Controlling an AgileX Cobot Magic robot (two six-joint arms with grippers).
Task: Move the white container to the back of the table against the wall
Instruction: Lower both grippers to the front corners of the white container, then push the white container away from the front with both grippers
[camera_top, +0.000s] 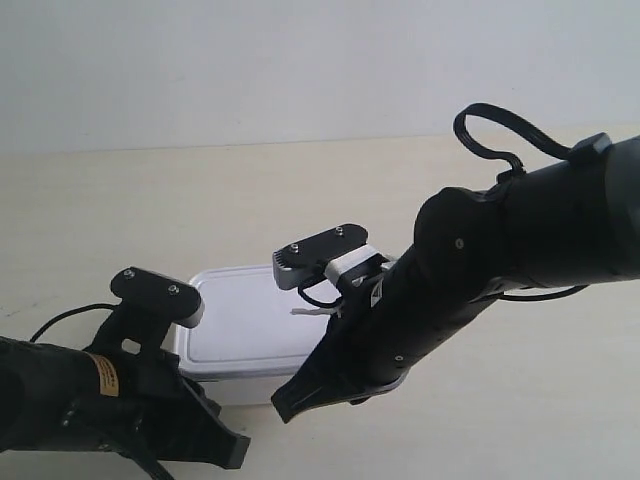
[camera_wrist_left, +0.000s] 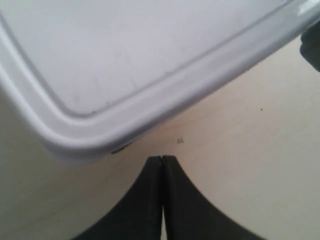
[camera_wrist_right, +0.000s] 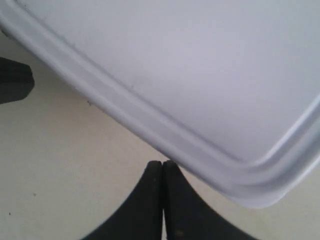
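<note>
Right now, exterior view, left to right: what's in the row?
From left: arm at the exterior view's left → white container → arm at the exterior view's right.

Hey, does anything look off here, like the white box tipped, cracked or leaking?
Nothing stands out. The white box sits flat on the table, closed, with no cracks or spills showing. The left claw and right claw are shut, close by its corners.

L hand (camera_wrist_left: 161, 164) & R hand (camera_wrist_right: 162, 167): fingers pressed flat together on both, tips meeting.
</note>
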